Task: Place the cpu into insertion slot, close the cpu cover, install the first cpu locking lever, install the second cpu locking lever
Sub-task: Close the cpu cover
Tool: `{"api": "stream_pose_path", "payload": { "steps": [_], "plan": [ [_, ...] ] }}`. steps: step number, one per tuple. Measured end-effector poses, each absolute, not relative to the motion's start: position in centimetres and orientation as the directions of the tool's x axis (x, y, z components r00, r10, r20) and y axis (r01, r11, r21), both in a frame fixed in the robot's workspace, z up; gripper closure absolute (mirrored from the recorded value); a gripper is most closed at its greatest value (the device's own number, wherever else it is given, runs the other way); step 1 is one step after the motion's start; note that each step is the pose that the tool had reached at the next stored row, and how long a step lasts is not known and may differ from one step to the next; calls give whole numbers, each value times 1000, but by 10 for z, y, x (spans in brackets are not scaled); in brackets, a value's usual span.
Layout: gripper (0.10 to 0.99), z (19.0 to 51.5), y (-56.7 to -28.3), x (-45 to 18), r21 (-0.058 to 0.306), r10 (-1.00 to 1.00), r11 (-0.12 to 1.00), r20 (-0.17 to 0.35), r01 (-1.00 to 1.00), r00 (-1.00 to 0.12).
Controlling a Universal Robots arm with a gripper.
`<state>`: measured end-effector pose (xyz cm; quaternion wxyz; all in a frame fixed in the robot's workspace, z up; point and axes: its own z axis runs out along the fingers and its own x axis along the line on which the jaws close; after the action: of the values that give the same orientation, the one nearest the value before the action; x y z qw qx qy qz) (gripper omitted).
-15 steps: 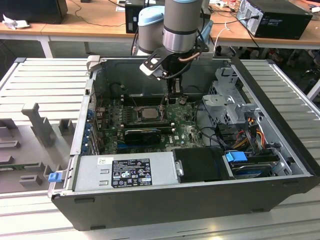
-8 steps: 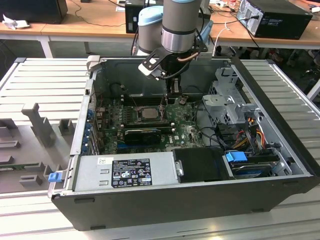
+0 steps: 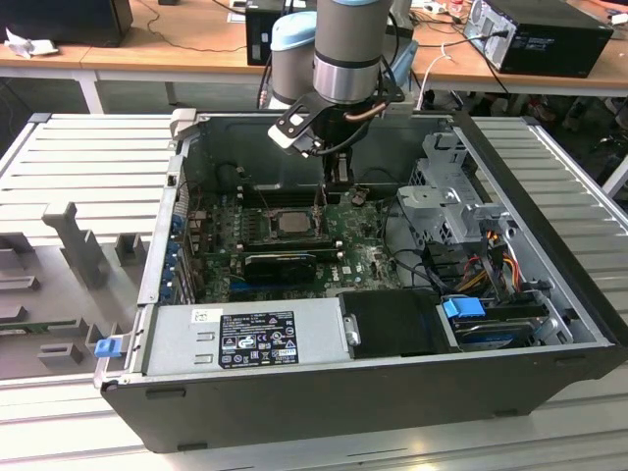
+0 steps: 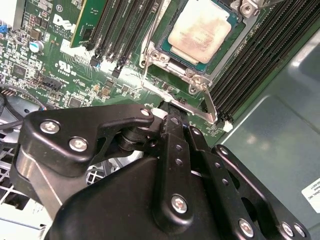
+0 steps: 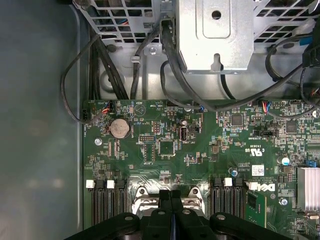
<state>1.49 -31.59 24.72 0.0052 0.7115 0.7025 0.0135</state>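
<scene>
The cpu (image 4: pixel 199 29) lies flat in the insertion slot (image 3: pixel 291 235) on the green board, its pale metal face up. The cpu cover (image 4: pixel 162 59) stands open beside it as a metal frame. Its thin silver edge runs along the socket's near corner. My gripper (image 4: pixel 169 112) hangs just beside that corner, its black fingers (image 5: pixel 165 202) pressed together, tips close to the raised cover's edge. I cannot tell whether they touch it. In the exterior view the gripper (image 3: pixel 339 182) is low inside the case, at the exterior view's right of the cpu (image 3: pixel 292 222).
The open computer case (image 3: pixel 549 196) walls in the board. Black memory slots (image 4: pixel 250 65) flank the socket. A metal drive cage (image 5: pixel 215 35) with black cables (image 5: pixel 107 65) stands to the right of the gripper in the exterior view. A grey power supply (image 3: pixel 245 339) fills the case's front.
</scene>
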Motion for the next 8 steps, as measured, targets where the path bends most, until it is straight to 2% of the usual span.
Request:
{"api": "stream_pose_path", "payload": {
  "steps": [8],
  "plan": [
    [980,247,-316,11,26,1000,-13,12,1000,13]
  ]
}}
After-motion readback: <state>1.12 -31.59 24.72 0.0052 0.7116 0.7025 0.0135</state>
